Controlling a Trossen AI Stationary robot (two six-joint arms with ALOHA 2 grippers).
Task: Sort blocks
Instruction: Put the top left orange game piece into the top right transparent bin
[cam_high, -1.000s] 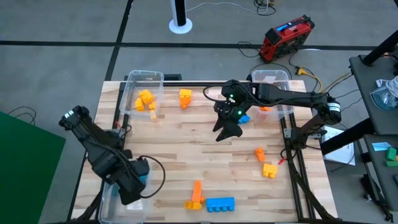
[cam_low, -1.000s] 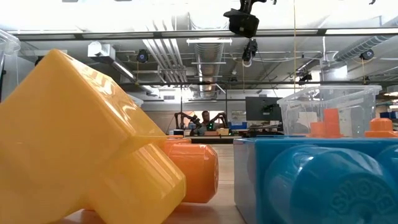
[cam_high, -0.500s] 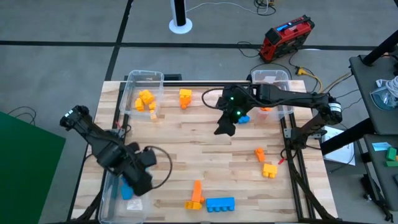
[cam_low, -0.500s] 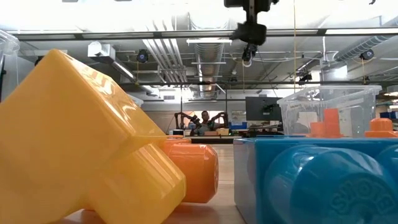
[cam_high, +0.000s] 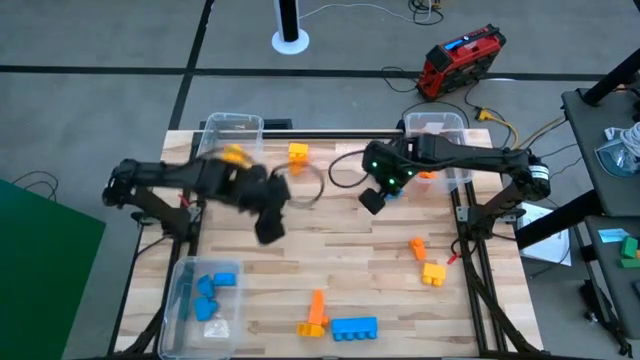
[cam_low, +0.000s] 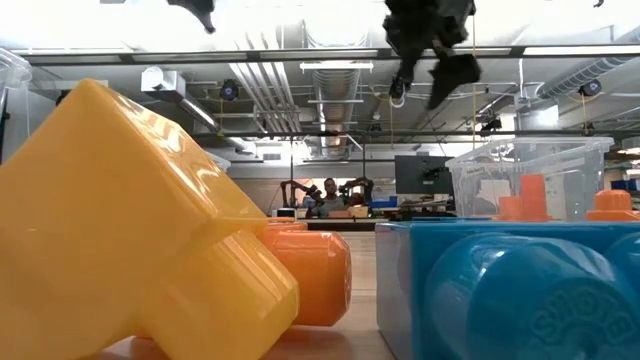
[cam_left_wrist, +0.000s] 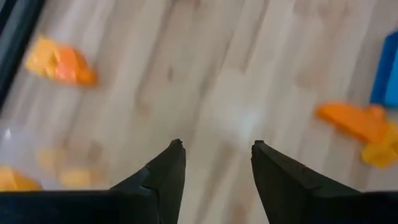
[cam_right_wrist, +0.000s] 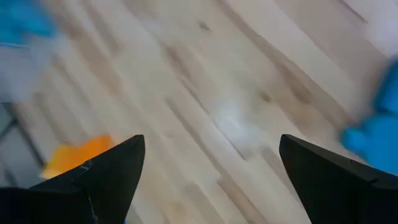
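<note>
A blue block (cam_high: 392, 190) is lying on the bench (cam_high: 330, 260) beside the far right bin (cam_high: 436, 125), and the right pincer (cam_high: 372, 200), spread wide and empty, is hanging just beside it. It is needing a square line-up over that block before dropping, while the left pincer (cam_high: 268, 226), parted and empty too, is hovering mid-bench and should be keeping clear.

The left hand (cam_high: 268, 222) is motion-blurred, hiding part of the far-left bin (cam_high: 225, 124) and its blocks (cam_high: 232, 155).

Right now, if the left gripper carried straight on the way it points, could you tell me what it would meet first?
Probably nothing but bare wooden table: the left gripper is open and empty, and the orange block lies off to one side of its line. Depth is unclear.
</note>
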